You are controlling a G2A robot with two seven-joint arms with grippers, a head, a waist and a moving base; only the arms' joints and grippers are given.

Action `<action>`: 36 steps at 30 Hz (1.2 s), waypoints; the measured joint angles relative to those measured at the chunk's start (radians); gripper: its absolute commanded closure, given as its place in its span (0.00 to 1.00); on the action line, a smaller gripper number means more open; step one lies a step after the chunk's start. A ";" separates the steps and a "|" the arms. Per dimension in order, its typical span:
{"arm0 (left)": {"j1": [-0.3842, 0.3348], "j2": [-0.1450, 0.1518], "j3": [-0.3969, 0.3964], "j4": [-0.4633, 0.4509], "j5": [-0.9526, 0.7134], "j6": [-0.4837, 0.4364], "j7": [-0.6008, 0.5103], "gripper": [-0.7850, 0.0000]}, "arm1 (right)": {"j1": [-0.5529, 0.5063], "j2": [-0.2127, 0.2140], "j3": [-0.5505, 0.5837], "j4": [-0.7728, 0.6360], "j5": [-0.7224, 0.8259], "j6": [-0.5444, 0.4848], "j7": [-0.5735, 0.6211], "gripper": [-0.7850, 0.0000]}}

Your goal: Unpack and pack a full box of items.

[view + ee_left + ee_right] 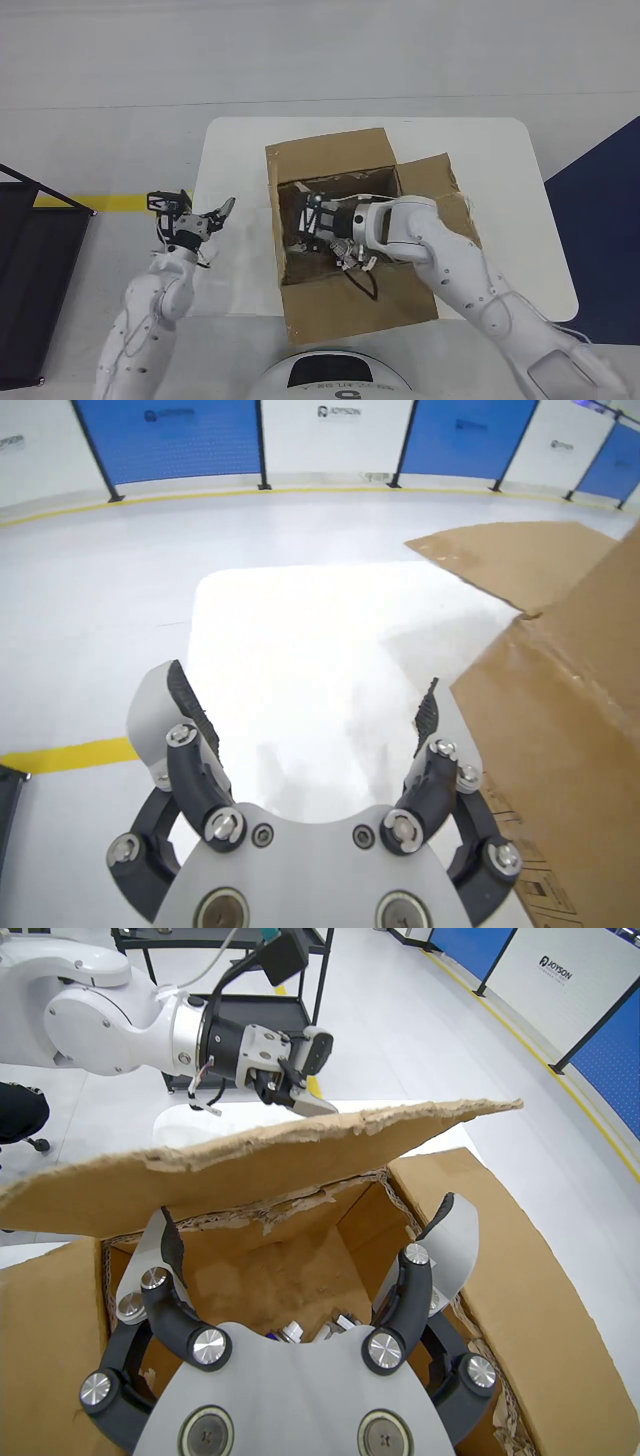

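Few items [295, 1330] in box [330, 160], right tool [307, 1210] spread

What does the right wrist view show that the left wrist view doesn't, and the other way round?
The right wrist view gives the inside of the cardboard box, small white-capped items at its bottom, a torn flap raised over the opening, and the right gripper open above it. The left wrist view gives instead the box's printed outer wall and a broad bare stretch of the table. Shared: the box, the table, the left gripper, open beside the box, and the yellow floor line.
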State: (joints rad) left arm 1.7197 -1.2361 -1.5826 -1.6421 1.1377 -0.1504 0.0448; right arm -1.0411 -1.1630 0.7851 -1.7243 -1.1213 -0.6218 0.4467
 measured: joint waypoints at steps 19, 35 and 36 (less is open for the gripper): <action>0.106 0.006 -0.133 0.046 -0.195 -0.122 0.049 0.00 | 0.182 -0.107 -0.183 0.202 0.066 0.049 0.052 0.00; 0.107 0.006 -0.133 0.046 -0.195 -0.122 0.050 0.00 | 0.089 -0.065 -0.090 0.096 0.023 0.027 0.013 0.00; 0.107 0.006 -0.133 0.046 -0.195 -0.122 0.050 0.00 | 0.072 -0.060 -0.082 0.078 0.015 0.017 -0.004 0.00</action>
State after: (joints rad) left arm 1.8264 -1.2298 -1.7159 -1.5959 0.9430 -0.2721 0.0947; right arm -0.9689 -1.2233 0.7029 -1.6463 -1.1065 -0.6048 0.4429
